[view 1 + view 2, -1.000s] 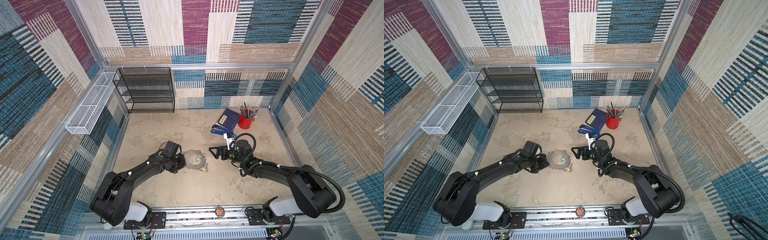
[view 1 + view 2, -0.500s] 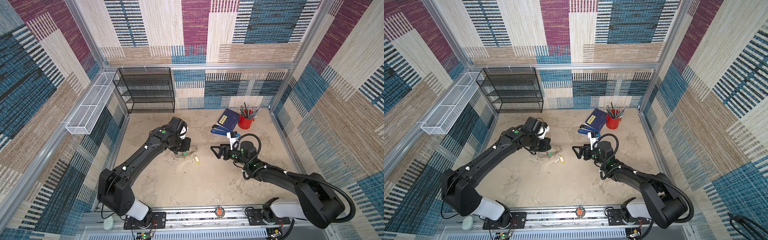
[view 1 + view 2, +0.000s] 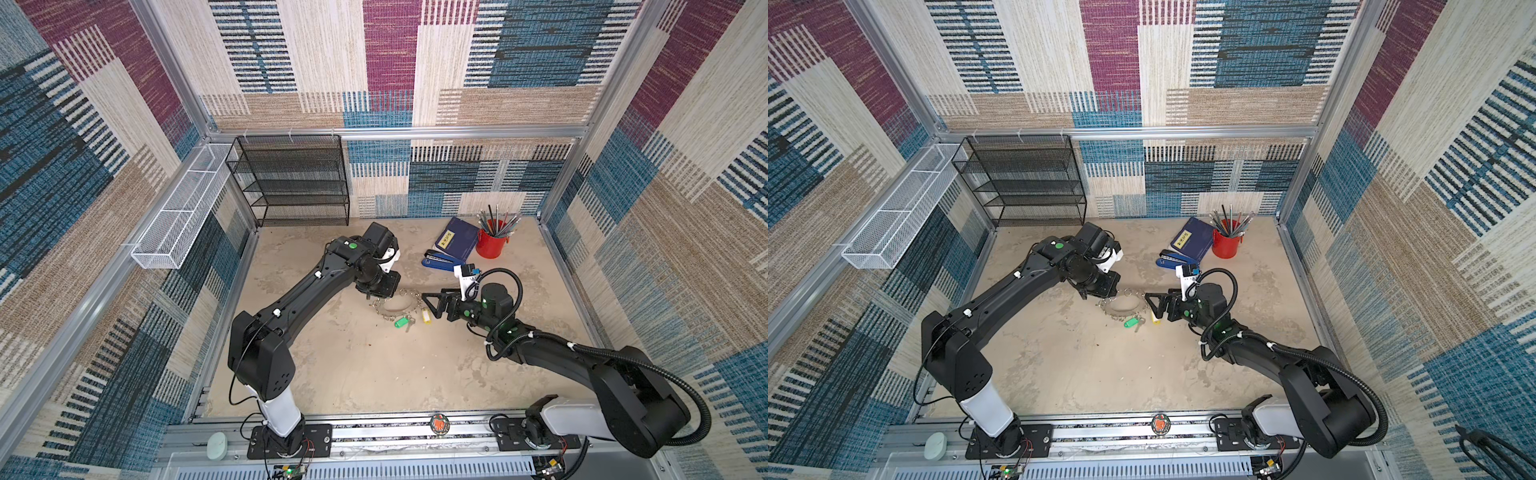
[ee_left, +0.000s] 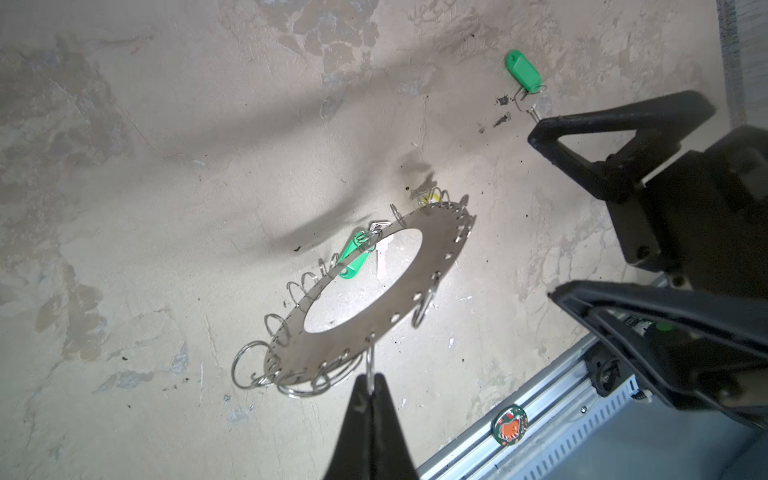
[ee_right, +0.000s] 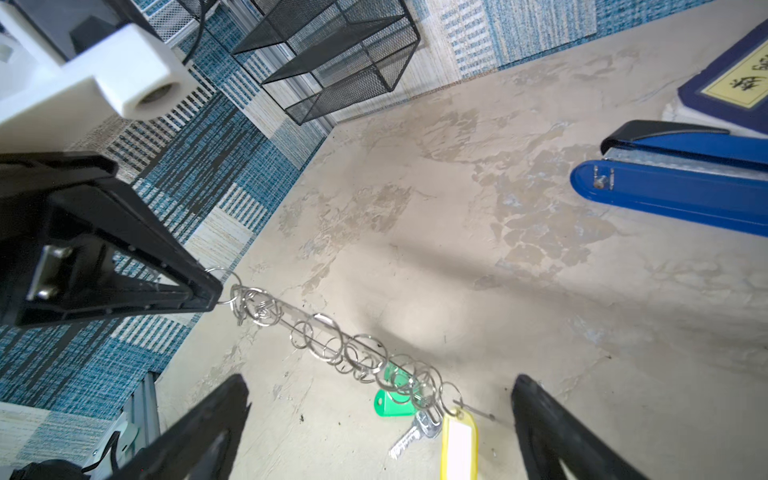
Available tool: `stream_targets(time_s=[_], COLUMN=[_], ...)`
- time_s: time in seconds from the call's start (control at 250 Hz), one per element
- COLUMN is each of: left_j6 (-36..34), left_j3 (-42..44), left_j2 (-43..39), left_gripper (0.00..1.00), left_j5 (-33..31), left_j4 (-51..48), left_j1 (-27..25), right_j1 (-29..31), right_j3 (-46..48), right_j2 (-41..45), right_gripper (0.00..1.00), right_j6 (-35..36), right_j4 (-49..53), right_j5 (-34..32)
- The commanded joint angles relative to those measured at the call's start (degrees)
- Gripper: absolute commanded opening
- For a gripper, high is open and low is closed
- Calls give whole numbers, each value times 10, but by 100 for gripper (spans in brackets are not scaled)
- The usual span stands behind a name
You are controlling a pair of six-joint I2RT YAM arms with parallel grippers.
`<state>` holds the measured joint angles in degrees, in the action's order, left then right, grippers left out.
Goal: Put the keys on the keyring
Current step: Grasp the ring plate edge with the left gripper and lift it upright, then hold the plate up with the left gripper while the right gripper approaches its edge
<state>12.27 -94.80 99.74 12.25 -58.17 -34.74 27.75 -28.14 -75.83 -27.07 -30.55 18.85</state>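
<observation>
Caught mid-air: the flat grey metal keyring disc, fringed with small silver split rings, hangs tilted above the mottled beige tabletop. My left gripper pinches one rim ring, jaws fully closed. A green-tagged silver key appears to dangle from the rim, a yellow-tagged key at the low edge. A second green-tagged key lies loose on the table. My right gripper hovers just beside the yellow tag, jaws spread wide, empty. The disc looks stiff, light and free to swing. The keys look thin and slippery, so I judge the plastic tag the place to grip.
</observation>
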Motion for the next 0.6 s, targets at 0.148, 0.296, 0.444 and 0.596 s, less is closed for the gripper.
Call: stream_targets(time_s=[0.148,0.296,0.444,0.596], left_j6=[-22,-40,-67,-88], left_j3=[-17,-19,-28,-41], left_j2=[13,12,9,5], left_gripper=[0,0,0,0], left_j5=[56,50,23,13], left_j4=[4,-6,-36,-61], left_j1=[-5,-11,-12,-12], right_j1=[0,1,1,9], right_j3=[-10,-12,-8,-5], right_j2=[-35,-58,-57,-45], right_gripper=[100,100,100,100], right_j6=[21,47,74,107], right_j4=[-13,-30,-51,-50], right_j5=[-6,18,46,46])
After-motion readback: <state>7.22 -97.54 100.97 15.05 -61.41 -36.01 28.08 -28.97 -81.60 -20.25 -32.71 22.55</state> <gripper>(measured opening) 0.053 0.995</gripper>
